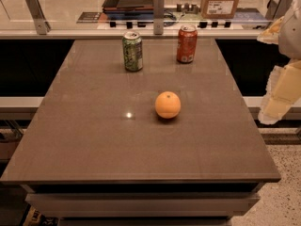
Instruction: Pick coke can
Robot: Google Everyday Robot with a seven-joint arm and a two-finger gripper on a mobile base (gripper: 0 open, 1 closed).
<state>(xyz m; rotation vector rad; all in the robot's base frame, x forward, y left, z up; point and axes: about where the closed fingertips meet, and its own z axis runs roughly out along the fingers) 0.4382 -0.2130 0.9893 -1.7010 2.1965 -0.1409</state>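
Three things sit on the table (pixel 94 140). The gripper (pixel 278 95) hangs beyond its right edge; it is fully open. The coke can (pixel 186 44) stands upright by the far edge, right of the green can (pixel 132 51), with the orange (pixel 168 105) mid-table. The approach looks not yet begun; the next move calls for a reach to the far edge.

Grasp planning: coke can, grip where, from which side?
Grip the coke can mid-body, across its round wall: it stands upright at the table's far edge. Come from the right, probably, where the pincer hangs beside the table; the green can stands apart on its left, the orange nearer the camera.
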